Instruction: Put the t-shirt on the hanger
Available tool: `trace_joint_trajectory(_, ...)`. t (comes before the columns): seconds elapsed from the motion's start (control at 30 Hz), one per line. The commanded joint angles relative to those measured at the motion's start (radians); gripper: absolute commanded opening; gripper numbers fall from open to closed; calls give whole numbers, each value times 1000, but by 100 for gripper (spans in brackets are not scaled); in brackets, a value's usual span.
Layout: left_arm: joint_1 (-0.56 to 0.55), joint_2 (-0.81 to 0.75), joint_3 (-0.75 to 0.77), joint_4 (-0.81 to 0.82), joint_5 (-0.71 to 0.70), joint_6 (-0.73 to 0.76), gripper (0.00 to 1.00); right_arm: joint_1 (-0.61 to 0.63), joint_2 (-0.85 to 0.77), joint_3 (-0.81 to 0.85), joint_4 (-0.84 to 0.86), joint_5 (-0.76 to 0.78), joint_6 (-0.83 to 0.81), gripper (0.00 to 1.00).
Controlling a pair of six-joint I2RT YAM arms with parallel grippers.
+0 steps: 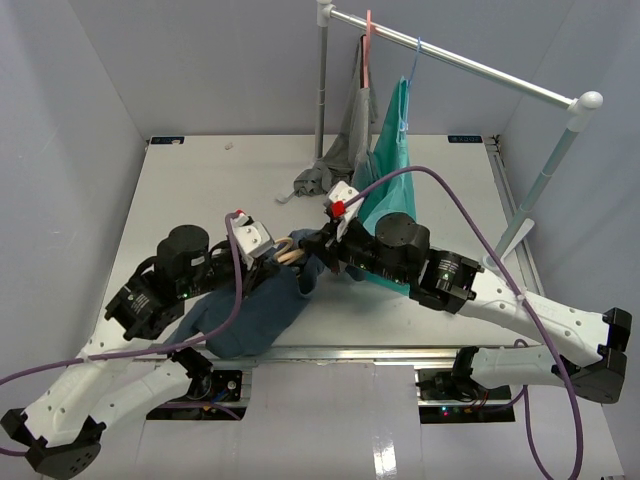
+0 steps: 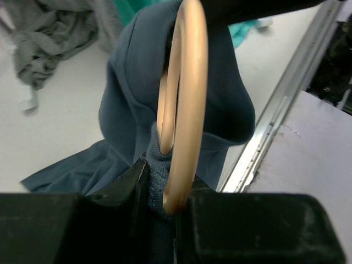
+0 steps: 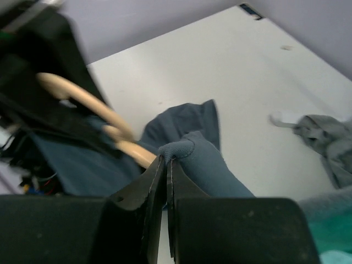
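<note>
The dark slate-blue t-shirt (image 1: 255, 315) lies bunched at the front of the table, its upper part lifted between the two grippers. The tan hanger (image 1: 288, 252) sticks out of its neck opening. My left gripper (image 1: 274, 256) is shut on the hanger's end (image 2: 187, 110), with the ribbed collar (image 2: 157, 181) pinched beside it and the shirt (image 2: 126, 110) draped over the hanger. My right gripper (image 1: 316, 250) is shut on a fold of the ribbed collar (image 3: 181, 149), just right of the hanger (image 3: 88, 102). The hanger's hook is hidden.
A clothes rack rail (image 1: 450, 60) crosses the back right, with a grey garment (image 1: 340, 150) on a pink hanger (image 1: 368, 40) and a teal-green garment (image 1: 390, 150) on a blue hanger (image 1: 410, 70), both trailing onto the table. A metal strip (image 1: 400, 352) edges the table front.
</note>
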Motion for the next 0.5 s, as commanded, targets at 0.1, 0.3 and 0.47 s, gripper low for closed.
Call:
trace_joint_trajectory(0.1,0,-3,-86,154,321,-34,0,3,-93,-78,-1,-419,-149,32)
trace_joint_trajectory(0.3,0,-36,-122,211,423,-60,0,4,-145,-97,-31,-466,-225,53)
trace_joint_trajectory(0.47,0,-57,-144,252,483,-83,0,4,-145,-101,16,-487,-254,54)
